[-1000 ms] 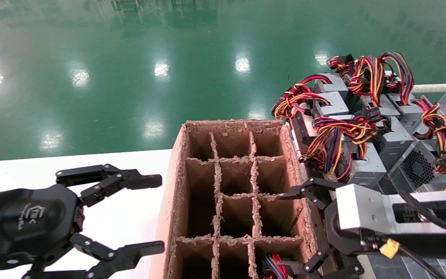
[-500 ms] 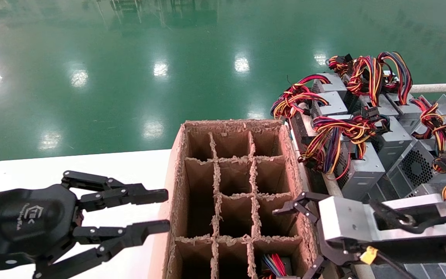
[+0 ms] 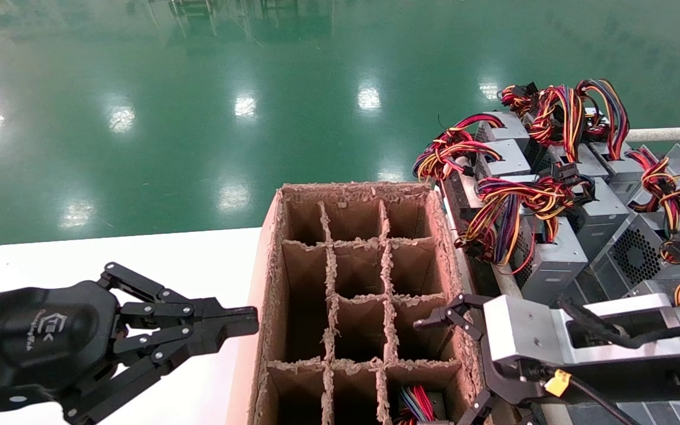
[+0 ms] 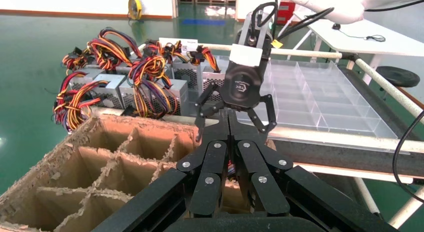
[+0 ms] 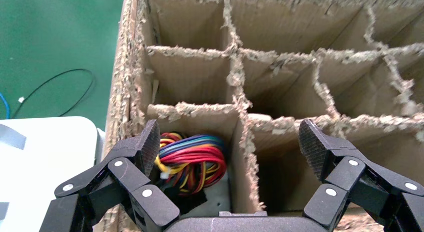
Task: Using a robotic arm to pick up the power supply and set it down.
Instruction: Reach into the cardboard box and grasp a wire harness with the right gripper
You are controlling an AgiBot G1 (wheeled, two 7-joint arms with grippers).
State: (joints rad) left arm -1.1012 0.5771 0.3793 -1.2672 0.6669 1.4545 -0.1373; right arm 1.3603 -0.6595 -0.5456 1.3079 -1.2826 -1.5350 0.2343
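One power supply [image 5: 187,162] lies in the cardboard box's near right compartment; its red, yellow and blue wire bundle [image 3: 414,404] and a bit of grey casing show. My right gripper [image 3: 452,366] hovers open at the box's right wall, just above that compartment, touching nothing. In the right wrist view its jaws [image 5: 231,144] straddle the divider beside the wires. My left gripper [image 3: 245,319] is shut and empty over the white table, its tips at the box's left wall. The left wrist view shows those fingertips [image 4: 228,122] pressed together.
The brown divider box [image 3: 269,265] stands between my arms, its other compartments dark. Several more power supplies [image 3: 552,248] with wire bundles crowd a rack to the right. A clear plastic tray [image 4: 320,101] lies beyond them. The white table [image 3: 186,254] spreads to the left.
My left gripper has gone from wide open to shut and crept toward the box. The right arm has shifted slightly left and nearer, staying open.
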